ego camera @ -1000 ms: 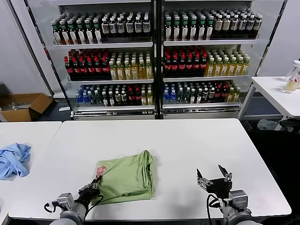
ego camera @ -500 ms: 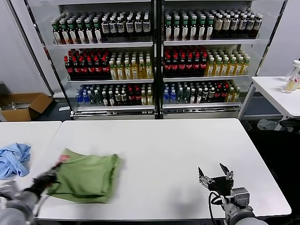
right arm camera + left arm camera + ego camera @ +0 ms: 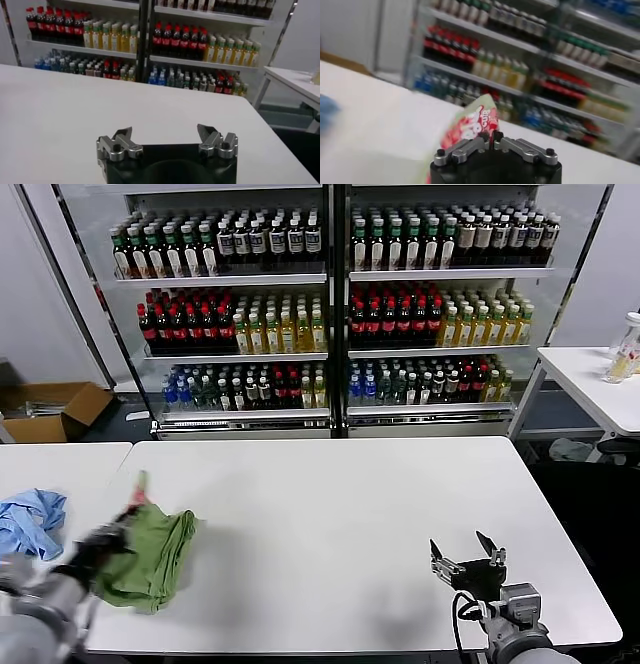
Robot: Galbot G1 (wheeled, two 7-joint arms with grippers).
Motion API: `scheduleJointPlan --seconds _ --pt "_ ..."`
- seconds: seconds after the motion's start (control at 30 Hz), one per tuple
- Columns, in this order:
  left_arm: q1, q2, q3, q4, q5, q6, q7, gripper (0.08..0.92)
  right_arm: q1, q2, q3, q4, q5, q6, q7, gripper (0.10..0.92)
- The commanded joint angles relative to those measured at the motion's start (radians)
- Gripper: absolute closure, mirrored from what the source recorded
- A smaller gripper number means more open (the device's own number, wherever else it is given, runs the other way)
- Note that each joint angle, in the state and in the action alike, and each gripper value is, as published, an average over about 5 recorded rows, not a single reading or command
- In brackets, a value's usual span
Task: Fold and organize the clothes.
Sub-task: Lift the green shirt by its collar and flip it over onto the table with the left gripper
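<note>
Clenched on the folded light green polo shirt [image 3: 152, 556] at the lower left tabletop [image 3: 360, 514] edge, the left end effector [image 3: 103, 546] risks spilling its folds; the right end effector [image 3: 463, 555] idles released.

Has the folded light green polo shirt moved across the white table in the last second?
Yes. The light green polo shirt, clamped in the left hand, has slid from the white table's middle to its left edge, toward the light blue garment.
</note>
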State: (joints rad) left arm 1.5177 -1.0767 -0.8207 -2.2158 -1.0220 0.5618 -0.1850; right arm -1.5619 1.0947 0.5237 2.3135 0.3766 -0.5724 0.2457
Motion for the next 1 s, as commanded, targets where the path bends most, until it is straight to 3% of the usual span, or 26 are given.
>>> scheduleJointPlan --seconds 0.03,0.43,0.63,0.87,1.0 --pt "-0.04 -0.308 0.687 -0.143 0.283 0.008 -0.016 0.902 -0.011 0.007 0.012 0.005 -0.005 -0.002 0.002 0.203" --pt "-0.222 -0.376 0.66 0.106 0.338 -0.13 -0.057 0.902 -0.023 0.016 -0.007 0.024 -0.026 -0.005 0.005 0.203" --pt "-0.305 -0.37 0.628 0.191 0.343 -0.175 -0.058 0.902 -0.04 0.012 0.008 0.04 -0.027 -0.005 0.004 0.203" --pt "-0.234 -0.323 0.663 0.133 0.349 -0.176 0.051 0.877 -0.037 0.01 0.015 0.04 -0.025 -0.005 0.003 0.203" --pt "-0.185 -0.325 0.707 0.071 0.372 -0.181 0.091 0.777 -0.012 0.011 0.0 0.033 -0.023 -0.005 0.005 0.203"
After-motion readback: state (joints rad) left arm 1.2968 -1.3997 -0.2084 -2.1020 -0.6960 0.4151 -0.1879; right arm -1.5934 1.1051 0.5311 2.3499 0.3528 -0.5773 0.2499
